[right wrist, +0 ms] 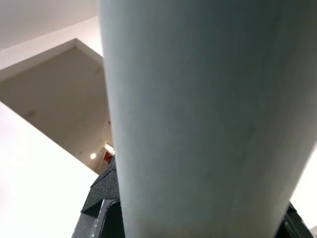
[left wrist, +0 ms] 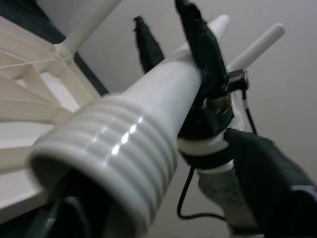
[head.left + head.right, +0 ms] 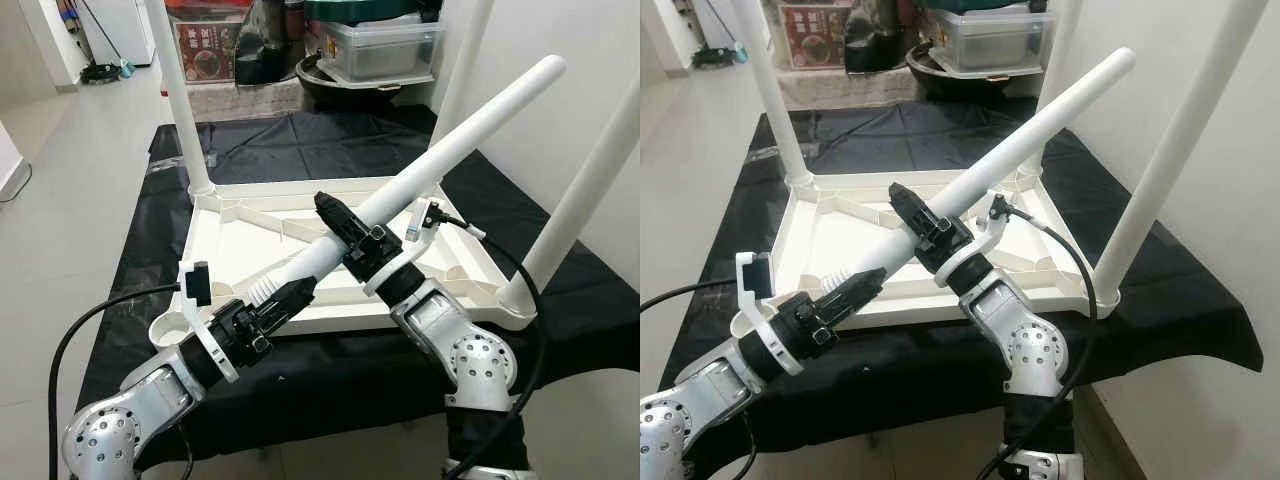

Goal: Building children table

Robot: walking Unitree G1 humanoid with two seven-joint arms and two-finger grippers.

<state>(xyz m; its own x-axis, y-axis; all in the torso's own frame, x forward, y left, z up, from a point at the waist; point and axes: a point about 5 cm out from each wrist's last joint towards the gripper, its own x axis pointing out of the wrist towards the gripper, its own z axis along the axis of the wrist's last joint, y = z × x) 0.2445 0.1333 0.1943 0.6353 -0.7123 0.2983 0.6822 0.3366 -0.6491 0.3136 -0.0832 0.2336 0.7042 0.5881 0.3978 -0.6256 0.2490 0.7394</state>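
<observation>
Nearest the camera, the left gripper (image 3: 285, 297) reaches up from the lower left, its black fingers open at the ribbed, threaded end of the loose table leg (image 3: 455, 145); the left wrist view shows that threaded collar (image 2: 106, 158) close up, with the white shaft running away from it. Slightly farther along the same leg, the right gripper (image 3: 335, 222) clasps the shaft from below, its two black fingers (image 2: 198, 42) pressed to either side of the tube, and its silver forearm descends to the lower right with a black cable looping beside it. The leg is held in the air, tilted upward from lower left to upper right, above the near edge of the upturned white tabletop (image 3: 240, 235). The tabletop lies underside up, its moulded ribs showing, on a black cloth (image 3: 330, 140) spread over a table. An open round socket (image 3: 168, 330) marks its near left corner. Three white legs already stand upright in the other corners: one at the far left (image 3: 180, 90), one at the near right (image 3: 585, 185), and one at the far right (image 3: 460, 60). Beyond the cloth, storage boxes (image 3: 375, 45) and a printed carton (image 3: 205, 45) stand against the wall.
</observation>
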